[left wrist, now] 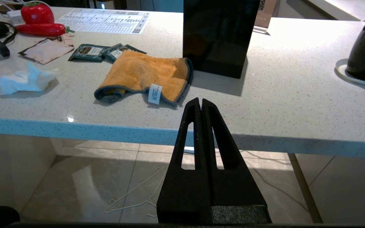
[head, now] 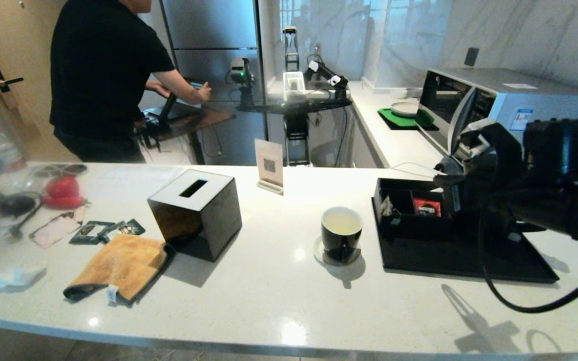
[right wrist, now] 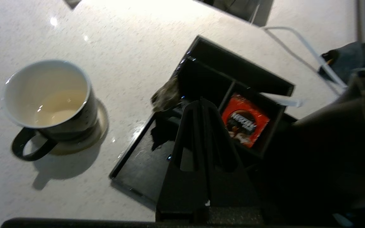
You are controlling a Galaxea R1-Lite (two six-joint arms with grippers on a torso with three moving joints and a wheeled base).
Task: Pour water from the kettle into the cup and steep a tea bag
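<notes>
You have the cup [head: 341, 233] standing upright just right of centre in the head view, mouth straight up, its long axis vertical. It is glossy black outside and white inside, tapering toward its base, and it sits on a small pale coaster [head: 320, 254]. In the right wrist view its loop handle points toward the lower left of the frame. A shallow pool of pale yellowish water [right wrist: 59, 109] lies in the bottom of it.

To the right of the cup in the head view you see the black tray [head: 419, 255], with a divided black box [head: 399, 193] at its far end. A pale greyish tea bag [head: 387, 205] leans in the left compartment, poking over the box's edge in the right wrist view, and a red sachet [head: 427, 206] lies tilted in the compartment beside it.

Your right gripper [right wrist: 201, 102] hangs over the tray close to the box, fingers pressed together and holding nothing. The dark bulk at the right edge of the right wrist view may be the kettle, but you cannot tell for sure.

Your left gripper [left wrist: 200, 102] is parked above and just off the counter's near edge, fingers closed on nothing, pointing toward the orange cloth [left wrist: 144, 76] and the black tissue box [left wrist: 219, 36].
</notes>
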